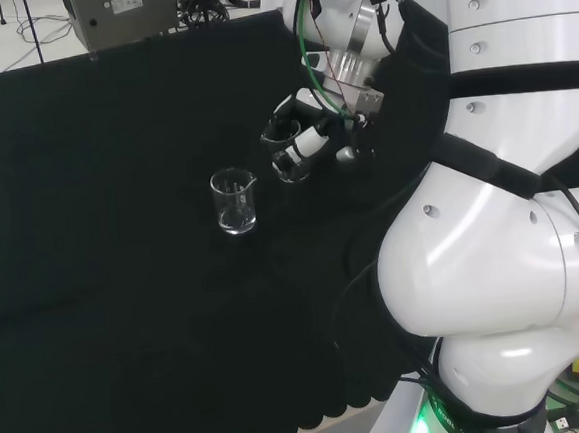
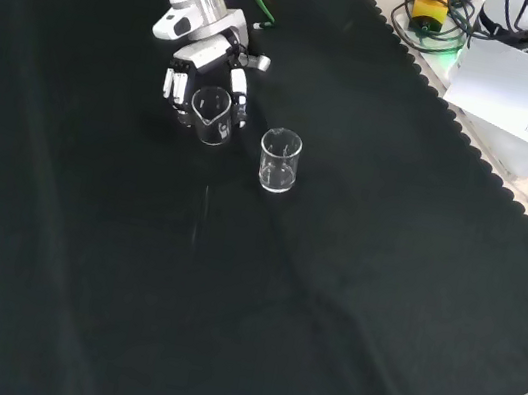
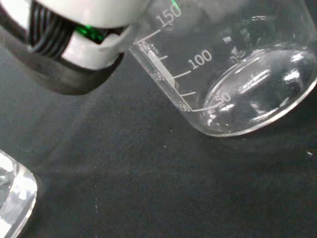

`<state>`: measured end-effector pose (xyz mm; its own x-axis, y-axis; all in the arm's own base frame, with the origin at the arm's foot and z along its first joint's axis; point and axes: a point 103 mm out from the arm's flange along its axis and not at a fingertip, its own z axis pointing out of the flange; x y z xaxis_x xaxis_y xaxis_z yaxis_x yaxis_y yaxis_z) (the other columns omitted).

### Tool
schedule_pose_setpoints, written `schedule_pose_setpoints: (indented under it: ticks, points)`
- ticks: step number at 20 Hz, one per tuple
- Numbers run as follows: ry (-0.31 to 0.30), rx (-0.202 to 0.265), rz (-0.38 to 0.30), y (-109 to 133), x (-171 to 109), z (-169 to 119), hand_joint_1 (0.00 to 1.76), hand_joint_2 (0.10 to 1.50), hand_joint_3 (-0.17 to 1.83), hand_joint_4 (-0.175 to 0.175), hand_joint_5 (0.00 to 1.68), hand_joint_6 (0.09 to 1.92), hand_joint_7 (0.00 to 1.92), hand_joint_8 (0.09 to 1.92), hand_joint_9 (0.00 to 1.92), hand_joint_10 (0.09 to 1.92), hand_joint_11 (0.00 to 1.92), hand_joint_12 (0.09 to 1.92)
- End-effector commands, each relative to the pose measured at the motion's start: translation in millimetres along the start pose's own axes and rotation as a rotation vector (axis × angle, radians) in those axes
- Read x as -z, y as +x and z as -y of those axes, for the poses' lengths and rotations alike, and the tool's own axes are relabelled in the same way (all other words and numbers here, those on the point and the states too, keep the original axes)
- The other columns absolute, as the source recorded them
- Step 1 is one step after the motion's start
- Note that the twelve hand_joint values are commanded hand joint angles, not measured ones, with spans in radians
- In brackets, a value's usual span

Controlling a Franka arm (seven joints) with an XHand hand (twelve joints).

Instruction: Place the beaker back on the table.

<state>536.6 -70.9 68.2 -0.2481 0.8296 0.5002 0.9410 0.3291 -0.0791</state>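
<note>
A clear glass beaker [image 2: 210, 114] sits inside my black and white hand [image 2: 193, 86], whose fingers curl round it just over the black cloth. In the head view the same beaker [image 1: 287, 152] is between the hand's fingers. Close up, the beaker [image 3: 233, 74] shows printed graduation marks and looks empty, with one finger [image 3: 74, 44] against its wall. Its base is at or just above the cloth; I cannot tell whether it touches.
A second clear, empty beaker [image 2: 279, 161] stands upright on the cloth a short way from the held one, also seen as the free beaker [image 1: 234, 202] in the head view. White arm links [image 1: 508, 189] take up the head view's right. Cables and paper lie beyond the scalloped cloth edge [image 2: 476, 142].
</note>
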Motion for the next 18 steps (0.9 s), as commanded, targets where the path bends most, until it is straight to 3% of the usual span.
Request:
schedule_pose_setpoints:
  ticks: [1,4,7,11,18]
  points:
    - [0.049,-0.021,0.005,1.2,-1.2,4.3,0.88,0.73,0.42,-0.034,0.62,0.73,0.69,0.68,1.02,0.09,0.46,1.29]
    - [0.047,-0.017,0.041,3.9,0.0,7.8,0.86,0.68,0.49,-0.046,0.53,0.73,0.62,0.69,0.96,0.09,0.36,1.32]
    - [0.082,-0.008,0.099,9.2,-0.5,10.0,0.86,0.64,0.51,-0.051,0.47,0.7,0.57,0.7,0.91,0.09,0.27,1.35]
    - [0.075,-0.013,0.117,15.5,10.2,13.6,0.85,0.63,0.51,-0.057,0.42,0.65,0.5,0.7,0.84,0.09,0.18,1.38]
    - [0.01,-0.026,0.164,43.7,60.4,30.9,0.79,0.61,0.44,-0.063,0.35,0.36,0.26,0.69,0.65,0.09,0.0,1.41]
